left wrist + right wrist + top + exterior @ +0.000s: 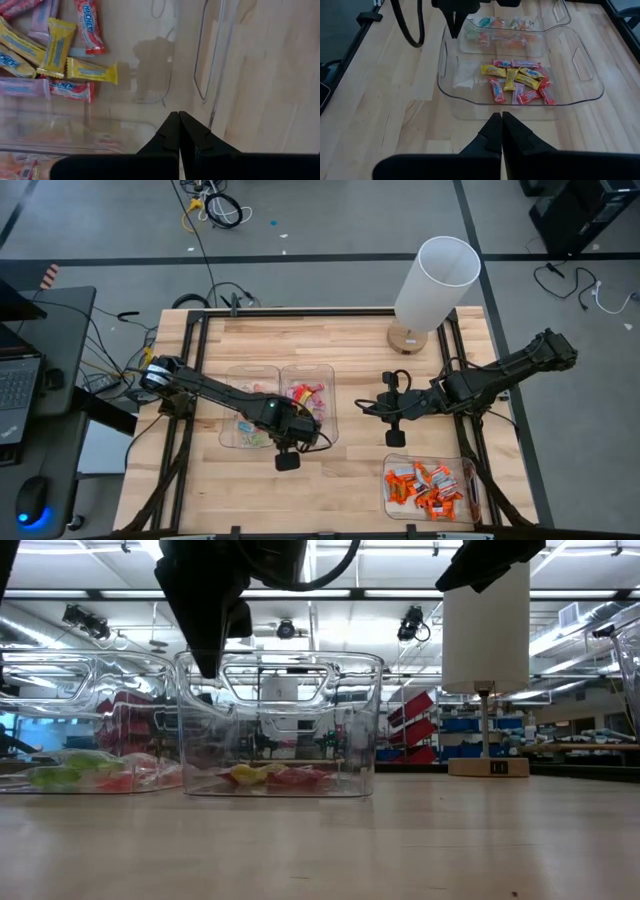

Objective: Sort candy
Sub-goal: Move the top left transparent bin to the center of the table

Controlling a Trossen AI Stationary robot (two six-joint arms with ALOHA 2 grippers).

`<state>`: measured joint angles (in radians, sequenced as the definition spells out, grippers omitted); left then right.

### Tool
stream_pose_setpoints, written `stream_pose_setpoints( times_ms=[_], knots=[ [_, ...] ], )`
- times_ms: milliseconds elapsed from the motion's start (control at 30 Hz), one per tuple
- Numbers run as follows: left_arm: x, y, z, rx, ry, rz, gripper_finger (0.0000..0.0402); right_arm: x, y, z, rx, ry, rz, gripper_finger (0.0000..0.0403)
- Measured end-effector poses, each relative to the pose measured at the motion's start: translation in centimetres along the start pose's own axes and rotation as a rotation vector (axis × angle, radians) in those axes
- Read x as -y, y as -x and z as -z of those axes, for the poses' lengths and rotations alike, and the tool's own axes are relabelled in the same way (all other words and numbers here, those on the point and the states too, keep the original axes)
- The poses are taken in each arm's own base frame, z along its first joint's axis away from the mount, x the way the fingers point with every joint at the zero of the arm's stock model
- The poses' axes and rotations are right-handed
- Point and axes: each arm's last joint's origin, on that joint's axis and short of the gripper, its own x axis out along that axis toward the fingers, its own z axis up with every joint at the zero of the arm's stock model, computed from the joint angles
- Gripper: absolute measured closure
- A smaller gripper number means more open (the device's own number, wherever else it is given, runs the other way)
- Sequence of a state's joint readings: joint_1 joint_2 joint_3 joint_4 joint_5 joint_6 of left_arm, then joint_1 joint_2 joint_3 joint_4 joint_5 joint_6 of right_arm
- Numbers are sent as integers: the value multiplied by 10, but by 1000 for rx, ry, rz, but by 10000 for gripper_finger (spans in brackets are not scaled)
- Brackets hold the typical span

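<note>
— Candy lies by kind: pink and yellow sweets (518, 82) in one clear bin (580, 97), green and red sweets (500, 30) beside it, orange sweets (428, 485) in a third. Why?
— Sorted already, apparently. Left gripper (178, 120) hangs over the pink-yellow bin's rim; right gripper (501, 120) faces it. Both pressed together, empty.

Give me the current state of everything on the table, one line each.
left gripper: shut, empty, over the pink/yellow bin's edge.
right gripper: shut, empty, mid-table.
pink/yellow candy: loose in the middle bin.
green/red candy: in the left bin.
orange candy: in the right bin.
lamp: upright.
</note>
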<state>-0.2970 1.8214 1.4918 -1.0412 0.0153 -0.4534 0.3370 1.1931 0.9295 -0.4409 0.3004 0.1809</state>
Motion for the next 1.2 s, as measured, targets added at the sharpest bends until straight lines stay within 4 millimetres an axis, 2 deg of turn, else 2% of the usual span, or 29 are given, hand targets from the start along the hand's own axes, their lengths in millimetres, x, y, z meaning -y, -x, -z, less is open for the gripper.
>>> stream_pose_setpoints(
  times_ms=[367, 633, 733, 900, 1067, 1200],
  knots=[
    [2, 3, -8, 92, -18, -31, 402, -2, -4, -1, 9, -58, -14, 403],
    [10, 37, -25, 268, -106, -124, 402, -9, -30, 6, -65, -40, -3, 403],
    [16, 48, -26, 305, -155, -147, 402, -14, -34, 9, -89, -44, -7, 403],
    [30, 54, -22, 342, -236, -188, 402, -27, -27, 11, -81, -17, -51, 403],
    [43, 54, -14, 357, -269, -223, 402, -45, -9, 14, -63, 34, -123, 403],
    [50, 54, -8, 371, -267, -257, 402, -63, 4, 19, -74, 66, -262, 403]
  ],
)
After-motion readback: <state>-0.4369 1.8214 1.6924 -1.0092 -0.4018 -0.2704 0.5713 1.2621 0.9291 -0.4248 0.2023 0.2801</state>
